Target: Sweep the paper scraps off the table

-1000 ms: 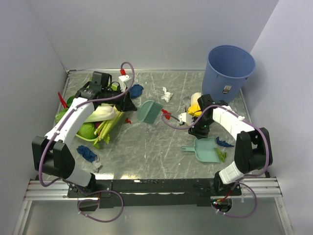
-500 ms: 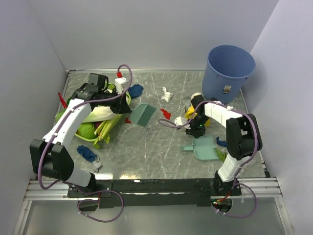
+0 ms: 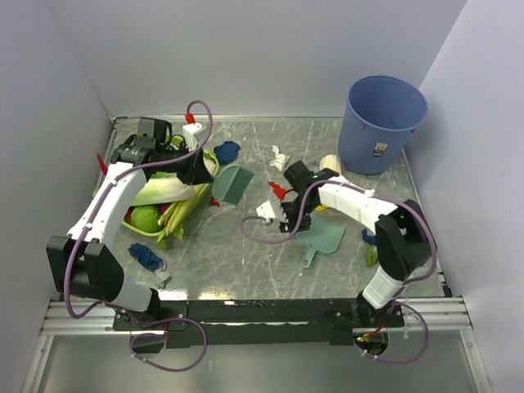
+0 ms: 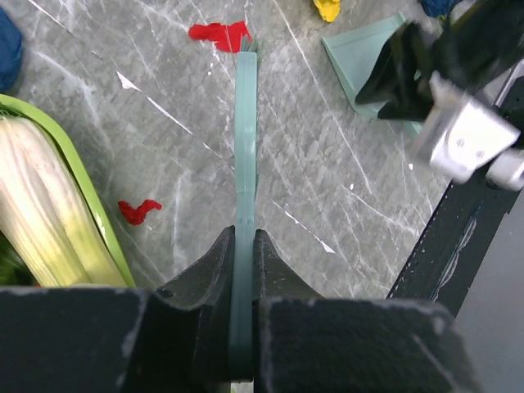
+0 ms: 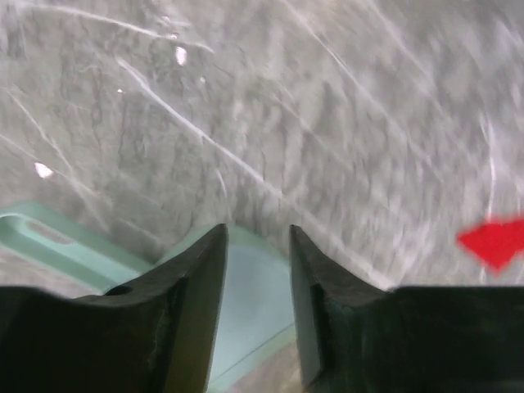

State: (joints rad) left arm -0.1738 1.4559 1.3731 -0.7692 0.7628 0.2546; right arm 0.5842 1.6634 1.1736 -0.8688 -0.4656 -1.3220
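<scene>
Far L: lime tray (image 4: 78, 180) w/ leafy veg (image 3: 151, 217). L gripper (image 4: 244, 239) clamped tight on brush (image 4: 246, 123) handle, brush tip just beside red scrap (image 4: 219, 34). Paper scraps lie on table (image 3: 246, 262): dk-blue wad (image 3: 147, 256) near L, blue wad (image 3: 227, 150) + white wad (image 3: 280, 157) far centre, blue scrap (image 3: 370, 237) + green scrap (image 3: 372, 255) by R edge. R gripper (image 5: 258, 246): jaws part-open astride dustpan (image 5: 246, 319) edge, centre-R; pinching or not, can't tell. Blue bucket (image 3: 383, 123) far R.
</scene>
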